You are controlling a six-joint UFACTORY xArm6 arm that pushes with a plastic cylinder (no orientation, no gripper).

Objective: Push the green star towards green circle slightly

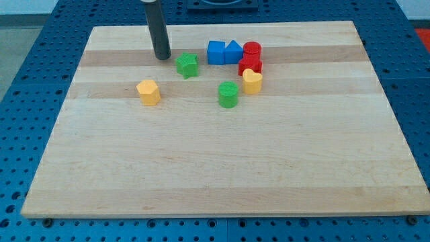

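Note:
The green star lies on the wooden board in the upper middle of the view. The green circle stands below and to the right of it, apart from it. My tip rests on the board just left of the green star and slightly above it, with a small gap between them. The dark rod rises from the tip to the view's top.
A blue cube and a blue triangular block sit right of the star. A red circle, a red star and a yellow heart cluster beside them. A yellow hexagon lies at lower left.

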